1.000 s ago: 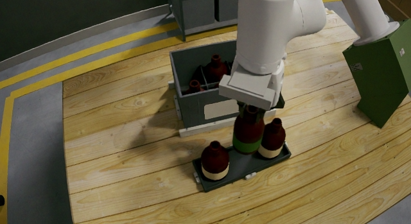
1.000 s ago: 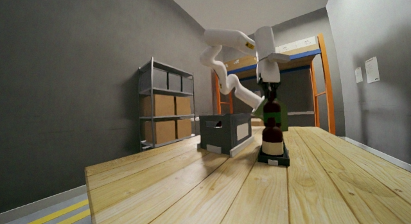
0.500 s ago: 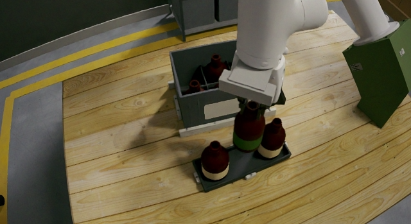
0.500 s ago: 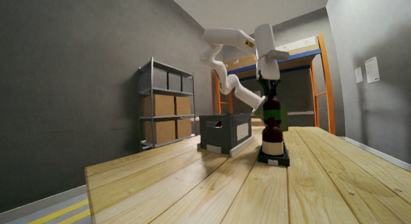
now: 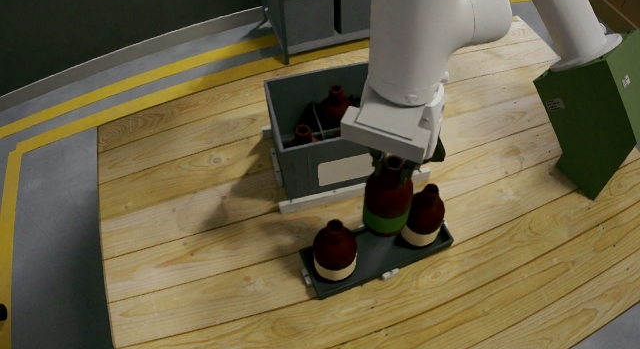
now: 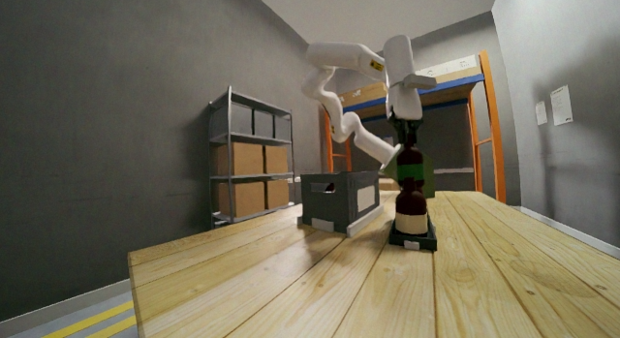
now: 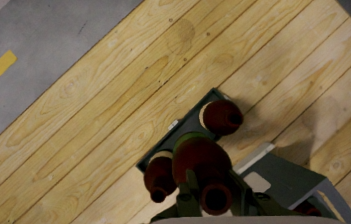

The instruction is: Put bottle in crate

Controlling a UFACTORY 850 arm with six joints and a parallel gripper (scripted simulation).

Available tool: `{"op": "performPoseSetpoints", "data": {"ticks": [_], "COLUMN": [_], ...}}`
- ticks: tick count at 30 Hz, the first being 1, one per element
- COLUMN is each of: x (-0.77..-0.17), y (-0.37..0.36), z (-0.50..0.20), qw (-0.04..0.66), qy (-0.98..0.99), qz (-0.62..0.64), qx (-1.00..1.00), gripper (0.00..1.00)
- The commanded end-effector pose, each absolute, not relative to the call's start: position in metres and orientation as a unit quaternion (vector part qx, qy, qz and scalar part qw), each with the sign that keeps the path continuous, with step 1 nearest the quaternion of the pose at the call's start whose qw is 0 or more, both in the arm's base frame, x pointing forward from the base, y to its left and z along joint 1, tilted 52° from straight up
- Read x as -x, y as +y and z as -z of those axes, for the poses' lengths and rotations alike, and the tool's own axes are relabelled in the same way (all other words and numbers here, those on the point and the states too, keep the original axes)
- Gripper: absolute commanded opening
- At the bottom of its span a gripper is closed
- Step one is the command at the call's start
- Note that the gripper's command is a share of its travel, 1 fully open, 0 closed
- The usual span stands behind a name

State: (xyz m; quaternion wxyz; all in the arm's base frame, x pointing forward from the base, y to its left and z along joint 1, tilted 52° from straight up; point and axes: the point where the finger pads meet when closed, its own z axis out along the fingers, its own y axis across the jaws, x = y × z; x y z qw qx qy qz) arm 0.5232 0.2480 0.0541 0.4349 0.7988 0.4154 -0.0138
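Note:
My gripper (image 5: 393, 170) (image 6: 410, 135) (image 7: 209, 184) is shut on the neck of a dark red bottle with a green band (image 5: 388, 204) (image 6: 410, 171) (image 7: 202, 161). The bottle hangs upright above the middle of the dark tray (image 5: 361, 278) (image 6: 430, 244) (image 7: 182, 129). Two cream-banded bottles stand on the tray, one at its left end (image 5: 335, 251) (image 7: 221, 117) and one at its right end (image 5: 424, 219) (image 7: 160, 174), as the top camera sees it. The grey crate (image 5: 302, 174) (image 6: 324, 204) (image 7: 292, 176) stands behind the tray. Bottles (image 5: 334, 108) (image 5: 303, 133) show inside; the arm hides its right part, and I cannot make out the empty slot.
White strips (image 5: 320, 199) (image 6: 363, 222) lie along the crate's foot. Small white blocks (image 5: 390, 274) (image 7: 173, 125) sit against the tray. A green pedestal (image 5: 590, 124) carries the arm's base at the right. A shelf with boxes (image 6: 242, 156) stands beyond the table.

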Motion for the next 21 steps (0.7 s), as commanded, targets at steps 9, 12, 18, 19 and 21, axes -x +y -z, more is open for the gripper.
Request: {"op": "performPoseSetpoints", "data": {"ticks": [9, 12, 18, 19, 21], "x": [-0.5234, -0.5233, -0.5230, -0.5229, -0.5225], "y": [0.2490, 0.2492, 0.2499, 0.2502, 0.2509], "z": [-0.0547, -0.0549, -0.0555, -0.0557, -0.0563], "qw": [0.435, 0.435, 0.435, 0.435, 0.435], "qy": [0.416, 0.416, 0.416, 0.416, 0.416], "qz": [0.013, 0.013, 0.013, 0.013, 0.013], "qx": [-0.799, -0.799, -0.799, -0.799, -0.799], "gripper": [0.00, 0.00, 0.00, 0.00, 0.00]}}
